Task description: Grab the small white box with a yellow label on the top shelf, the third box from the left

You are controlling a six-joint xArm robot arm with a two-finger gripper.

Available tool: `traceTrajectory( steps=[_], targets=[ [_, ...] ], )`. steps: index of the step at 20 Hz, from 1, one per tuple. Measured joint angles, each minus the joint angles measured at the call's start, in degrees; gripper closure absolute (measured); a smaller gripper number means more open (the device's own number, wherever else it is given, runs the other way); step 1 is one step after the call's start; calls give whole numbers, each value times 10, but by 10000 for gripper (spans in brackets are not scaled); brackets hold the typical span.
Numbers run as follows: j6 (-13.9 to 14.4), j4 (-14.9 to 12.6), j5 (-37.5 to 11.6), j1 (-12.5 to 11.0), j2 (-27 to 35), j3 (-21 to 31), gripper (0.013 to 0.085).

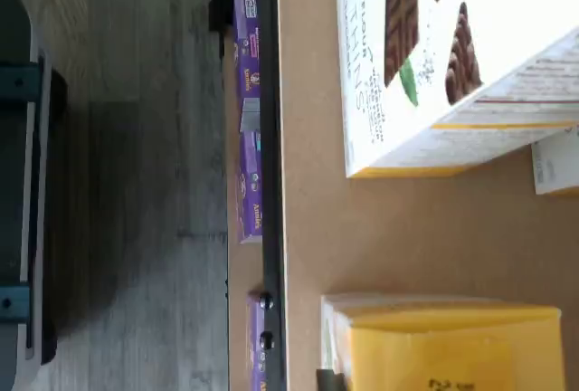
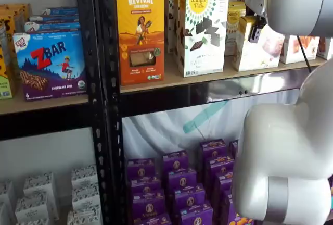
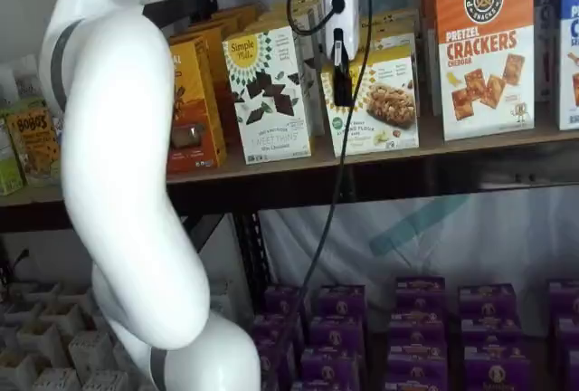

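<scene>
Small white box (image 3: 378, 101) sits on the top shelf (image 3: 362, 178), and you see the pincer (image 3: 342, 83) hanging directly in front of its left front edge, black fingers pointing down from the white body. You cannot tell whether the fingers are open or closed, since they show as one dark strip. In a shelf view the box (image 2: 257, 48) shows its white front and yellow top, with a dark finger at its upper corner. Just left of it stands the taller Simple Mills box (image 3: 269, 92), with a clear gap of shelf board between them. Farther right you find the pretzel crackers box (image 3: 486, 47).
</scene>
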Motion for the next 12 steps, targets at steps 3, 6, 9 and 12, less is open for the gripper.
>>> traceTrajectory(
  steps=[3,6,9,12],
  targets=[
    [0,1,4,0,0,-2,610],
    [0,0,8,-1,-1,-2,610],
    [-1,0,13,-3,-2,-4,650],
    [-2,-3,20,-4,-2,-6,650]
  ],
)
